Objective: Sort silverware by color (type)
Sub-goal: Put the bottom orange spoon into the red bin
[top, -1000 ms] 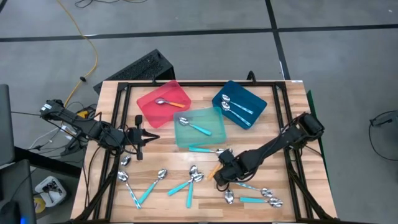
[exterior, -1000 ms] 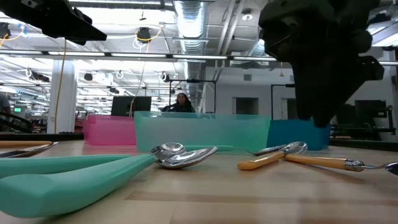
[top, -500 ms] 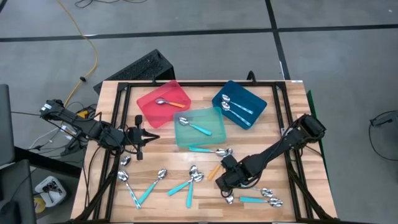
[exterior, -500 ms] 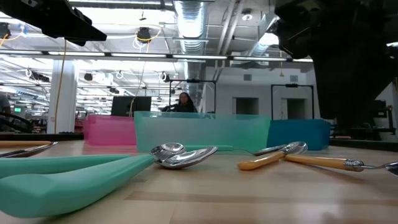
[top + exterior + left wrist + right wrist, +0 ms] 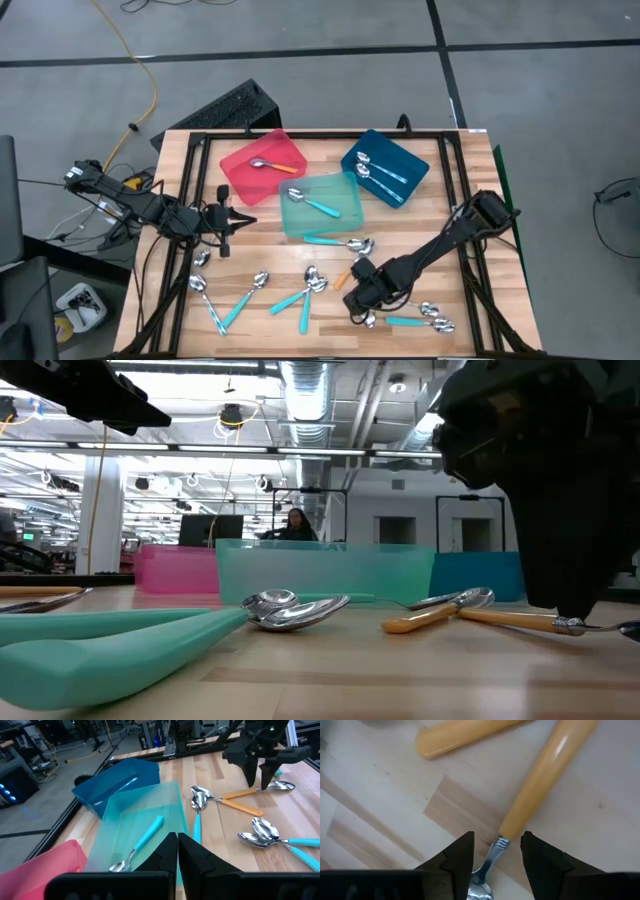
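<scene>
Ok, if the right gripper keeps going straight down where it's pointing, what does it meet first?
The right gripper stands open, pointing down at the table. First in line is the metal neck of an orange-handled spoon, lying between its fingers, then the wooden tabletop under it. How near it is remains unclear.

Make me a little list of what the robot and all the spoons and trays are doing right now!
right gripper: open, low over the table, fingers either side of the metal neck of an orange-handled spoon
left gripper: shut, waiting near the table's left edge
red tray: one orange-handled spoon inside
teal tray: one teal-handled spoon inside
blue tray: two spoons inside
loose spoons: many left on the wooden table, mostly teal-handled
</scene>
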Action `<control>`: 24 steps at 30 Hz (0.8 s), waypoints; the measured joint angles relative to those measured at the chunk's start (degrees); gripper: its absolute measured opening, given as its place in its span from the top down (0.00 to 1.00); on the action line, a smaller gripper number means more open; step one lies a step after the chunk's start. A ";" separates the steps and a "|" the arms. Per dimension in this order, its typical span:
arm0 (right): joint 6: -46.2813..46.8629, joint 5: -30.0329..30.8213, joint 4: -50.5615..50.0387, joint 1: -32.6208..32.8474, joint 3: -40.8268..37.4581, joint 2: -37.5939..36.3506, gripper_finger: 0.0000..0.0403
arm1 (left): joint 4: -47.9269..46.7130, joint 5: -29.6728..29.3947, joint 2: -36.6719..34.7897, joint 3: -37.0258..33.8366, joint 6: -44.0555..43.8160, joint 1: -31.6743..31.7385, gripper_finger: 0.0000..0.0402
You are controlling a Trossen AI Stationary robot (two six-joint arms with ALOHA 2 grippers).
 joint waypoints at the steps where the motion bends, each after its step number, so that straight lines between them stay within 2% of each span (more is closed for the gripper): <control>1: -0.02 0.00 -0.09 0.00 0.21 0.17 0.54 | 0.00 0.00 0.02 0.00 0.00 0.00 1.00; 13: 1.89 0.09 -4.24 0.68 0.34 0.29 0.56 | 0.02 0.00 0.02 0.01 -0.22 0.00 1.00; 24: 1.59 0.34 -2.40 0.63 0.34 0.29 0.60 | -0.04 -0.02 0.02 0.00 0.04 0.00 1.00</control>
